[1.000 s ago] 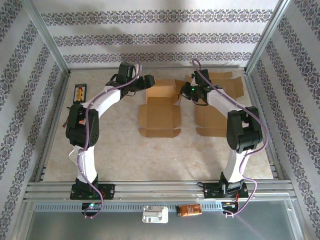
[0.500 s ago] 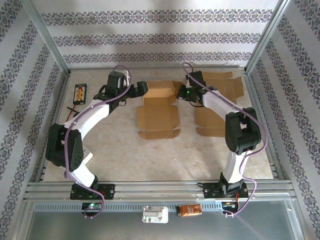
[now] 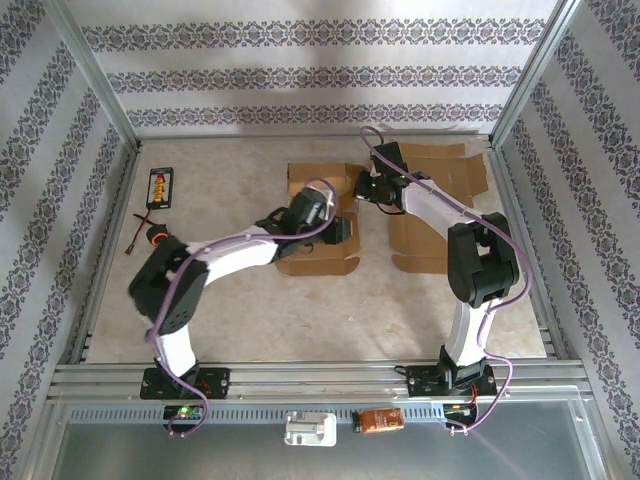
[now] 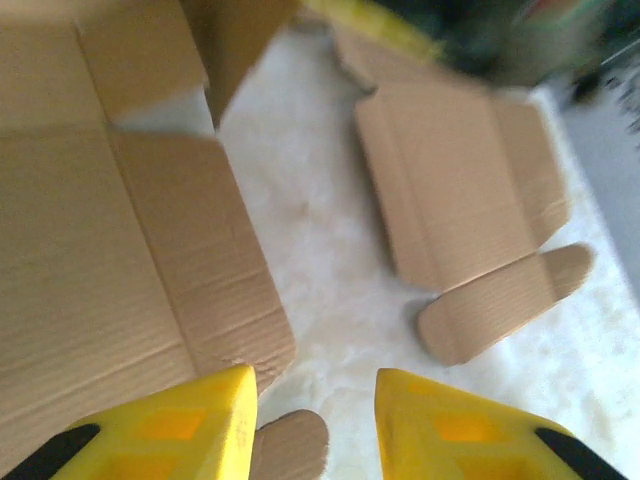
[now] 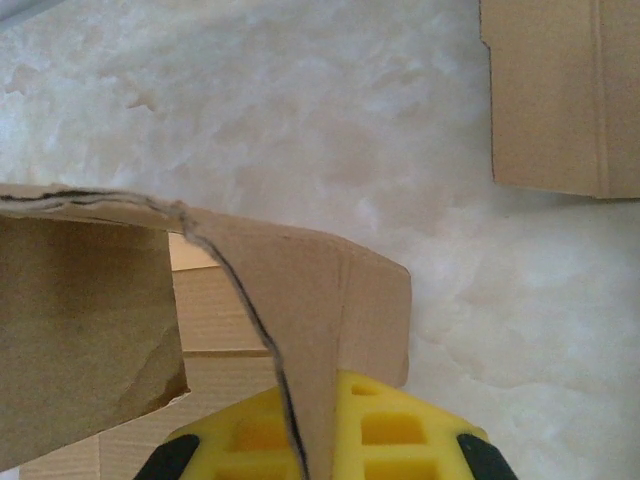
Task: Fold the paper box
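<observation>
Changed: the left arm has been swung from the far left of the paper box (image 3: 318, 256) across to its near right side; the box itself has barely shifted.
Left pincer (image 4: 312, 388): held low over the box's right edge with the fingers apart and nothing gripped. A small rounded tab is seen below the gap, but whether it is touched cannot be told.
Right pincer (image 3: 362, 187): kept where it was at the box's far right corner, clamped together on a raised flap (image 5: 300, 290).
Box position: laid mid-worktop (image 3: 300, 320) between the two arms, the base panel flat and open, only the far wall and the pinched flap stood up.
Spare blank (image 3: 420, 240): left flat just to the right, apart from the box.
Meaning for the task: the folding is judged barely begun. With the flap held upright by one side, the other is now placed to lift the right wall or its tab.
Risk: the thin card may buckle if pulled unevenly.
</observation>
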Robot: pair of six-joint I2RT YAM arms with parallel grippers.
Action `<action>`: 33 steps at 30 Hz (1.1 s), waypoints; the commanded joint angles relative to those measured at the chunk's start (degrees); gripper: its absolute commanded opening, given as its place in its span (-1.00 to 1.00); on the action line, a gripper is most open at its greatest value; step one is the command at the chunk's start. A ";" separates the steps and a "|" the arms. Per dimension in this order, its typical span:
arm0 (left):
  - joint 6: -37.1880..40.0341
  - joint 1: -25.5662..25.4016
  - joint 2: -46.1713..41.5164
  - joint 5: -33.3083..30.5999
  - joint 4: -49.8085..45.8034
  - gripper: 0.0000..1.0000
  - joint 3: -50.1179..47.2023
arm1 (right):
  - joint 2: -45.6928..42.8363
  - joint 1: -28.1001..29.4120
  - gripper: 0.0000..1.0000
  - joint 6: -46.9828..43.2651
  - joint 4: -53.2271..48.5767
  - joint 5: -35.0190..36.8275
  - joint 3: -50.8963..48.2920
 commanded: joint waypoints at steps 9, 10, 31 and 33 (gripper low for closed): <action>1.19 -0.75 13.06 -6.39 -3.44 -0.41 6.06 | -2.59 0.39 -1.00 3.79 -0.80 -2.26 -0.03; 1.29 -0.73 13.63 -6.61 -3.59 -0.44 5.97 | -2.75 0.39 -1.00 4.35 -0.95 -2.54 0.13; -2.97 1.73 16.82 -0.62 4.69 -0.71 2.55 | -0.28 1.89 -1.00 10.63 -10.12 -8.56 2.97; -3.18 1.73 16.56 0.67 7.05 -0.71 1.92 | 1.31 2.45 -1.00 10.22 -10.31 -7.61 2.67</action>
